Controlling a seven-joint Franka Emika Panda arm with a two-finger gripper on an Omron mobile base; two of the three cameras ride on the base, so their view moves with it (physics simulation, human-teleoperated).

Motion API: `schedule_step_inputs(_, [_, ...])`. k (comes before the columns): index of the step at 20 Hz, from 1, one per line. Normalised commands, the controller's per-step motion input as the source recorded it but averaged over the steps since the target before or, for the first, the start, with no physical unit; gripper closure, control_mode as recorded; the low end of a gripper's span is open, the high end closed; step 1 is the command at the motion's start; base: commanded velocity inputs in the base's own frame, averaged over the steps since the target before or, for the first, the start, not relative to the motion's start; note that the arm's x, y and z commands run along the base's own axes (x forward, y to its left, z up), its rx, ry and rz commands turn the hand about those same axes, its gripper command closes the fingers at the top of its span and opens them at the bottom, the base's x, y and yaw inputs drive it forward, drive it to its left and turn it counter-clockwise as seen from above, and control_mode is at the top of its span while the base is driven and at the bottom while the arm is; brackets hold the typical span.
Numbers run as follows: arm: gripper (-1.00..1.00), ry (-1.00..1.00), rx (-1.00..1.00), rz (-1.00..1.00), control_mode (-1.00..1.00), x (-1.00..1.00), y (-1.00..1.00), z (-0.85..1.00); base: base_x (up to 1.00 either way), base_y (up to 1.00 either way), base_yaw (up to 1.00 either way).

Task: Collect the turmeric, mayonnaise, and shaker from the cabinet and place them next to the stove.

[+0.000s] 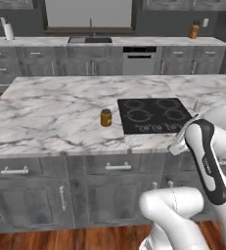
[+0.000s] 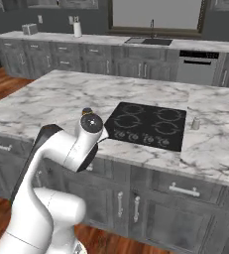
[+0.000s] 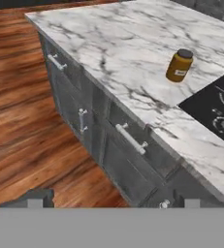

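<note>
The turmeric (image 1: 106,117) (image 3: 179,66), an orange-brown jar with a dark lid, stands upright on the marble island just left of the black stove (image 1: 153,115) (image 2: 148,126) (image 3: 215,106). Beside the stove's other edge stands the small pale shaker (image 2: 196,123) (image 1: 196,105). The mayonnaise is out of view. Dark wall cabinets (image 1: 188,5) line the top of the back wall. My gripper (image 3: 111,201) hangs off the island's front edge, open, with nothing between its fingers; the turmeric lies well ahead of it.
Drawers with bar handles (image 3: 130,138) run along the island front (image 1: 118,167). On the back counter are a paper-towel roll (image 1: 9,31), a sink (image 1: 90,40) and a knife block (image 1: 194,31). Wooden floor (image 3: 31,121) lies in front.
</note>
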Motion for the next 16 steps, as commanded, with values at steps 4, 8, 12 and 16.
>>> schedule_step_inputs(4, [-1.0, 0.0, 0.0, 0.0, 1.0, 0.0, 0.0, 0.0, -0.78, 1.0, 0.03])
schedule_step_inputs(8, [-1.0, 0.0, 0.0, 0.0, 1.0, 0.0, 0.0, 0.0, -0.61, 1.0, 0.0])
schedule_step_inputs(12, [-1.0, 0.0, 0.0, 0.0, 1.0, 0.0, 0.0, 0.0, -0.29, 1.0, 0.0])
schedule_step_inputs(16, [-1.0, 0.0, 0.0, 0.0, 1.0, 0.0, 0.0, 0.0, -0.02, 1.0, 0.0])
